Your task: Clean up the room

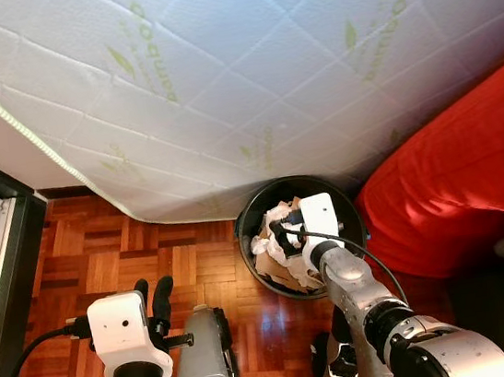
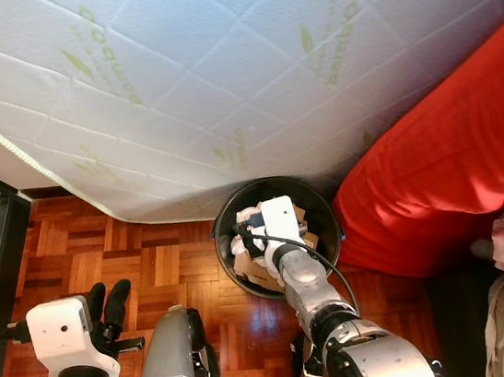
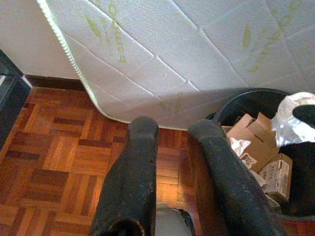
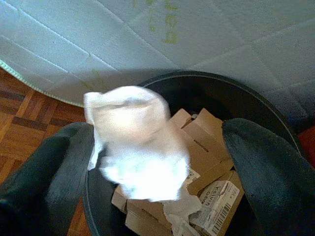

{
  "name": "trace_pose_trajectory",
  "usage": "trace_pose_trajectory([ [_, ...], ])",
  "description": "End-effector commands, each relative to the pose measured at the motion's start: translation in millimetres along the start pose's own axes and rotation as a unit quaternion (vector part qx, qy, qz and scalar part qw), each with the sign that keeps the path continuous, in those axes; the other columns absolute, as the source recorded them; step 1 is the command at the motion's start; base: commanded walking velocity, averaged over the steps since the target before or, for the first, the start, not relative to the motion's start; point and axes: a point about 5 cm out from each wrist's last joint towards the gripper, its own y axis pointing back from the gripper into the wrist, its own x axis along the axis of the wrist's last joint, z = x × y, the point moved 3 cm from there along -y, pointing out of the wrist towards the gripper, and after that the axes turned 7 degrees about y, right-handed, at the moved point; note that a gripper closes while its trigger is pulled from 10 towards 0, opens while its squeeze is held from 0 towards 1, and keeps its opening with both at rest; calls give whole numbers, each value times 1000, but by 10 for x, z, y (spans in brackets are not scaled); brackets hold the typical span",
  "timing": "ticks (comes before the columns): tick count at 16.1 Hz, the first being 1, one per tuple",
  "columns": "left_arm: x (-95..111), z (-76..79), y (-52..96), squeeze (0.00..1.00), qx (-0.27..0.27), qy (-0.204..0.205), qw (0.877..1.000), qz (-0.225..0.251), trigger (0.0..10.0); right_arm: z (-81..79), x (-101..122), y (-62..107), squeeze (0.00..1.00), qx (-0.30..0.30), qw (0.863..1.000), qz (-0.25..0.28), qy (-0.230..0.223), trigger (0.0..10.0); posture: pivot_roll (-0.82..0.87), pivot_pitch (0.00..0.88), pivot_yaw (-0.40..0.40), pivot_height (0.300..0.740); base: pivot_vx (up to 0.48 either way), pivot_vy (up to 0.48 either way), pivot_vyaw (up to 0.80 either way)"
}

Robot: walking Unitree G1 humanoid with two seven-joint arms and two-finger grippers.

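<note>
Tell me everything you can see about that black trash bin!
The trash bin is round and black, looks like plastic, and stands upright on the wooden parquet floor, right by the hanging edge of the white quilted mattress and next to something red. It is nearly full of brown cardboard boxes and crumpled white paper. The right hand is open above it, with a white wad blurred between the fingers.

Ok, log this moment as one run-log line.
right gripper: open over bin | white wad: between fingers, blurred | left gripper: empty
</note>
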Motion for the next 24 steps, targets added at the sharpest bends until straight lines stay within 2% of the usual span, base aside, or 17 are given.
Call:
trace_pose_trajectory([
  [1, -23, -42, 40, 0, 10, -6, 1000, -11, 10000, -92, -341, 85, 1000, 20, 997, -71, 6, 10000, 319, 436, -18, 625, 0, 0, 0],
  [2, -29, -30, 41, 0, 9, -4, 1000, -12, 10000, -180, -605, 171, 1000, 51, 988, -140, 32, 10000, 316, 434, -20, 625, 0, 0, 0],
  [3, -31, -18, 41, 0, 7, -3, 1000, -13, 10000, -220, -558, 162, 1000, 58, 991, -118, 20, 10000, 318, 433, -19, 625, 0, 0, 0],
  [7, -20, -29, 38, 0, 9, -6, 1000, -11, 10000, -161, -70, 10, 1000, 19, 999, -18, -29, 10000, 318, 433, -19, 625, 0, 0, 0],
  [9, -9, -37, 46, 0, 9, -7, 1000, -10, 10000, -158, 114, -46, 1000, 15, 1000, 1, -27, 10000, 327, 437, -14, 625, 0, 0, 0],
  [10, -21, -36, 39, 0, 10, -7, 1000, -10, 10000, -188, 96, -49, 0, 30, 999, -10, -2, 10000, 321, 432, -20, 625, 0, 0, 0],
  [12, -39, -55, 26, 0, 13, -7, 1000, -12, 10000, -172, 15, -22, 0, 47, 999, -16, -17, 10000, 313, 429, -22, 625, 0, 0, 0],
  [14, -71, -105, 17, 0, 20, -8, 1000, -15, 10000, -84, -105, 21, 0, 46, 998, -22, -35, 10000, 298, 423, -23, 630, 0, 0, 0],
  [15, -101, -126, -13, 0, 21, -9, 1000, -16, 10000, 57, -233, 76, 0, 32, 998, -27, -53, 10000, 292, 411, -23, 645, 0, 0, 0],
  [17, -129, -139, -51, 0, 22, -10, 1000, -18, 10000, 180, -341, 123, 0, 13, 997, -38, -63, 10000, 280, 392, -25, 660, 0, 0, 0],
  [20, -261, -230, -155, 0, 27, -15, 999, -26, 10000, 513, -681, 314, 0, -36, 994, -67, -83, 10000, 267, 323, -25, 690, 0, 0, 0],
  [21, -283, -257, -159, 0, 30, -17, 999, -28, 10000, 560, -747, 357, 0, -42, 993, -73, -82, 10000, 265, 310, -25, 695, 0, 0, 0],
  [23, -453, -400, -211, 0, 42, -27, 998, -45, 10000, 741, -1011, 541, 0, -71, 989, -103, -84, 10000, 249, 237, -24, 719, 0, 0, 0],
  [24, -516, -437, -245, 0, 44, -28, 997, -52, 10000, 768, -1053, 569, 0, -75, 987, -110, -84, 10000, 247, 212, -23, 732, 0, 0, 0],
])
